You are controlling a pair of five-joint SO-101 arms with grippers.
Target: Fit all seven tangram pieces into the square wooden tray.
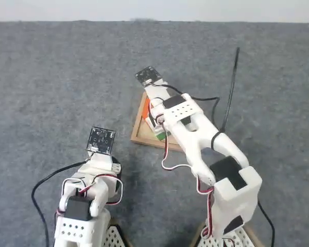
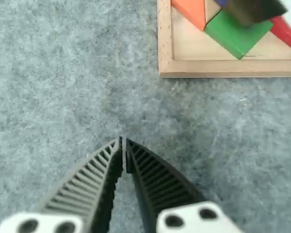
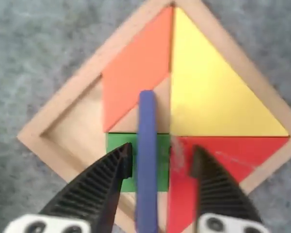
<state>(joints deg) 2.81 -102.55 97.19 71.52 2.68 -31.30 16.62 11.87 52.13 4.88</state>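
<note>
Over the middle of the table, in the high view, the right arm (image 1: 195, 135) stretches out above the square wooden tray (image 1: 139, 136), hiding most of it. The left arm (image 1: 87, 198) sits folded back near its base, well apart from the tray.

In the left wrist view, the left gripper (image 2: 122, 144) hangs over bare cloth with its fingers pressed together, holding nothing. One tray corner lies ahead of it, with an orange piece (image 2: 191, 12), a green square (image 2: 235, 33) and a red piece (image 2: 287, 31) inside.

In the right wrist view, the right gripper (image 3: 160, 153) is spread wide above the tray. A blue piece (image 3: 146, 165) stands on edge between its jaws, over the green square, and the jaws do not pinch it. Seen edge-on, its shape cannot be told. A yellow triangle (image 3: 213, 92) fills one quarter beside the orange and red pieces, and a patch of bare tray floor (image 3: 72, 131) remains along the rim.

The step in hand looks like laying the blue piece flat. To do that well, tip it gently towards the bare floor, clear of the green square, and square its edges to the neighbouring pieces before letting it drop.

The table is covered with fuzzy grey cloth (image 1: 51, 77), which should stop the tray sliding. A pale wall (image 1: 154, 9) runs behind it, and a black cable (image 1: 232, 87) trails across the cloth
</note>
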